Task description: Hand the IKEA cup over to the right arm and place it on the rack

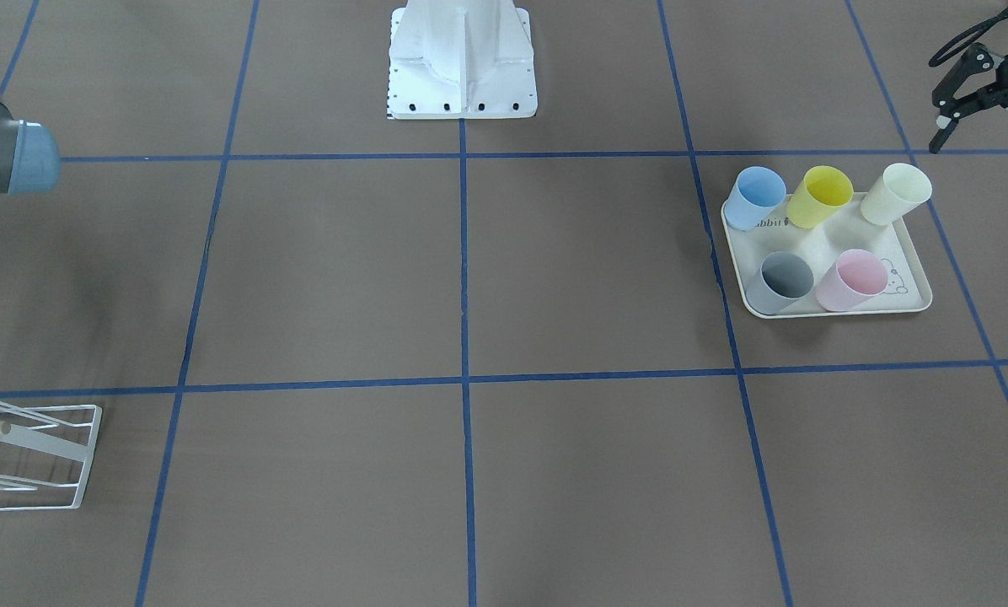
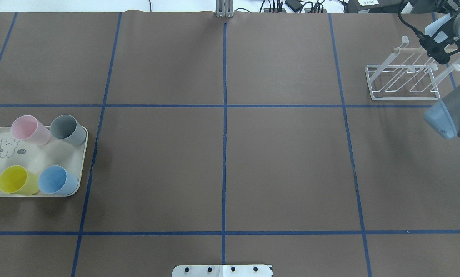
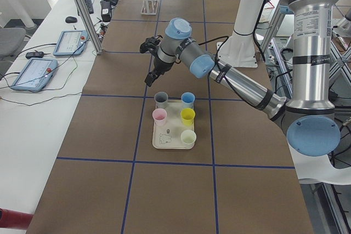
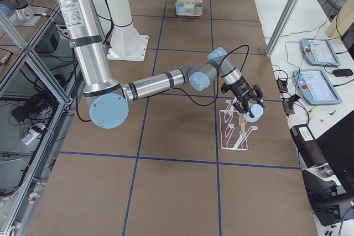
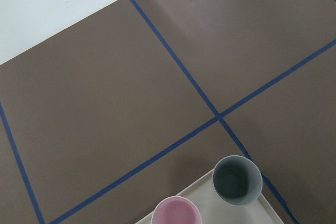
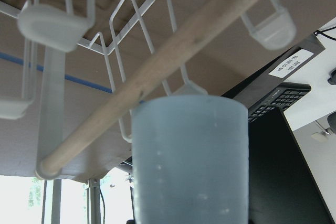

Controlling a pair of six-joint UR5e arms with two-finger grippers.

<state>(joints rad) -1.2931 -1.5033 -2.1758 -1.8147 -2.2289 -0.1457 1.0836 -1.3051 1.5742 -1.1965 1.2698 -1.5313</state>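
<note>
**Fingers of my right gripper [image 4: 248, 110]: clamped on the pale-blue cup [image 6: 189, 156]**

Cup: lower centre of the wrist view, off the table. Just beyond its far end: wooden dowel [image 6: 157, 72]. Behind that: rack [image 6: 52, 22] prongs, upper left. Advised: align over one prong, lower slowly, release once seated.

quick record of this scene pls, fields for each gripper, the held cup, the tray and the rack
left gripper: open, empty, raised beside the tray
right gripper: shut on a pale blue cup, at the rack
held cup: next to the rack's wooden dowel; contact unclear
tray contents: blue cup, yellow cup, cream cup, grey cup, pink cup, all upright
rack: no cup released on it yet
</note>
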